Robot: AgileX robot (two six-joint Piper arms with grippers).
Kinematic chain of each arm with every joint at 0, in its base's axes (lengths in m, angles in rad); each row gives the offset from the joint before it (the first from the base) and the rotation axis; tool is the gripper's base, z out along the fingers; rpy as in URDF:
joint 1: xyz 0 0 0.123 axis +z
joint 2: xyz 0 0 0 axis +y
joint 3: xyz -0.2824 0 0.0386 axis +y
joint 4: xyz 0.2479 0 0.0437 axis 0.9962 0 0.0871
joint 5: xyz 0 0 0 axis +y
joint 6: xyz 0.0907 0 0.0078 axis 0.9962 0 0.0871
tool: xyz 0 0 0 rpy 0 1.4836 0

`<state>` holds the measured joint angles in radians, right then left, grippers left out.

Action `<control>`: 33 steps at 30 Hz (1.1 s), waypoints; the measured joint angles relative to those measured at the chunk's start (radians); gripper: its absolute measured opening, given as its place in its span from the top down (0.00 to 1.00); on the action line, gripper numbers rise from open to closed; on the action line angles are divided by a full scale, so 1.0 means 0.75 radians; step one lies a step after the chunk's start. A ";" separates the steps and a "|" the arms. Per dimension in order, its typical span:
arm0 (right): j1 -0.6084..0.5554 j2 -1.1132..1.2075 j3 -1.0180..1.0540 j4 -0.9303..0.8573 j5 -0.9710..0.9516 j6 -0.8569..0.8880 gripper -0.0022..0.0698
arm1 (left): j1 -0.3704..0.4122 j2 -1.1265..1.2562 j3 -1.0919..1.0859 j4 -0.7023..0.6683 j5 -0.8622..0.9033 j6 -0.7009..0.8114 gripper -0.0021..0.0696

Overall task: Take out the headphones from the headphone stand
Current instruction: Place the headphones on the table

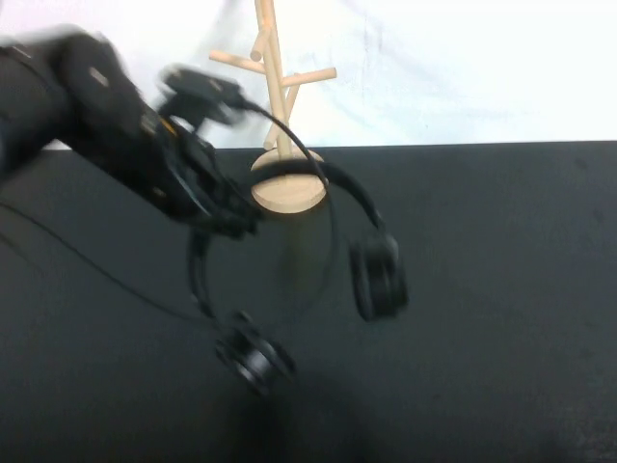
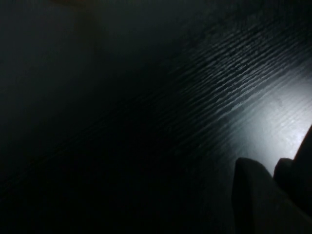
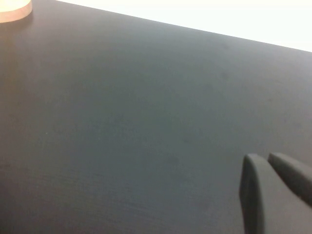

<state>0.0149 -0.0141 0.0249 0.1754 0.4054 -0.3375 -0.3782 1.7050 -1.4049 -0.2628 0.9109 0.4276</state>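
The headphones (image 1: 289, 280) hang clear of the headphone stand (image 1: 280, 116), low over the black table (image 1: 501, 289), their headband clamped in the left gripper (image 1: 227, 217). Behind them the wooden stand sits at the table's far edge. The right gripper (image 3: 273, 187) hovers over bare tabletop, fingers nearly together.

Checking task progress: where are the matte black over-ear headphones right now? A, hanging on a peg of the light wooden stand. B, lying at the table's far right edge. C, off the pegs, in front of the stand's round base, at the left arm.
C: the matte black over-ear headphones are clear of the light wooden stand, at the left gripper; the right gripper hovers over bare table.
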 joint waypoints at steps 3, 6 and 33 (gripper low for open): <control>0.000 0.000 0.000 0.000 0.000 0.000 0.98 | -0.087 0.101 0.045 0.022 -0.128 0.000 0.91; 0.000 0.000 0.000 0.000 0.000 0.000 0.98 | -0.140 0.212 0.045 0.032 -0.259 0.000 0.91; 0.000 0.000 0.000 0.000 0.000 0.000 0.98 | -0.160 0.712 -0.275 0.175 -0.461 -0.003 0.91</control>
<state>0.0149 -0.0141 0.0249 0.1754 0.4054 -0.3375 -0.4981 2.2387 -1.6114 -0.1318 0.5650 0.4256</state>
